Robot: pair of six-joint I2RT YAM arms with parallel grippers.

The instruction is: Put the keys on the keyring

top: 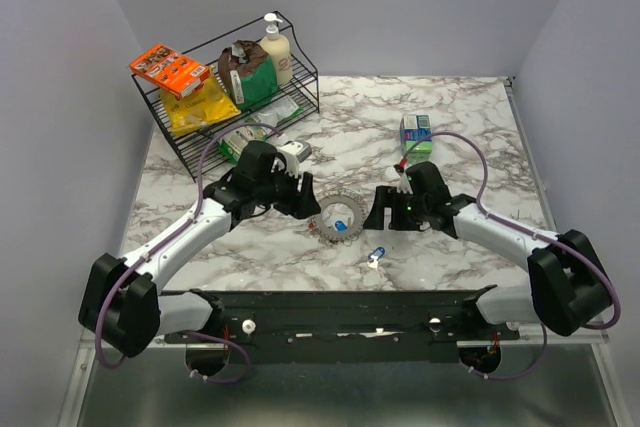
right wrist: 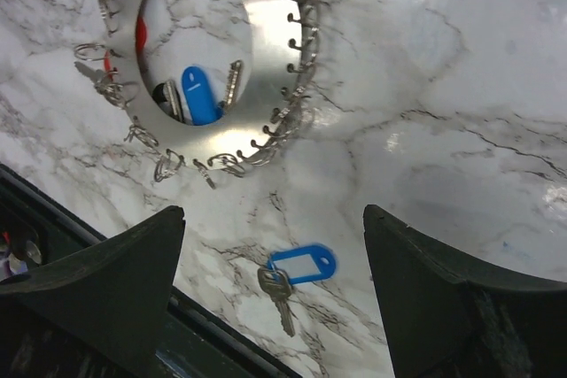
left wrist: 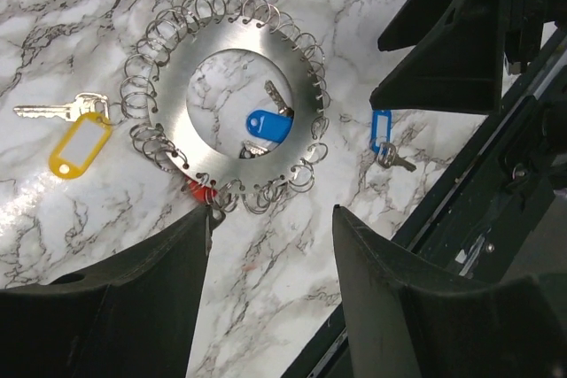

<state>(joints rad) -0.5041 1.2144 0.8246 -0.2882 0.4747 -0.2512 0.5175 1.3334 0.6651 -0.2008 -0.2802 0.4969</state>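
The left end effector (left wrist: 270, 236) and right end effector (right wrist: 273, 227) are both released and empty, flanking the keyring (top: 335, 215), which lies flat on the surface (top: 450, 127). A loose blue key (right wrist: 299, 266) lies near it. Risk: the flat key may slip from the grasp during pickup.

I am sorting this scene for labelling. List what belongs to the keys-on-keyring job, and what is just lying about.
Belongs to the job:
keyring
blue key in its hole
loose blue key
yellow key
red key, mostly hidden at the ring's edge

Just lying about:
wire rack
pump bottle
orange box
small blue-green box
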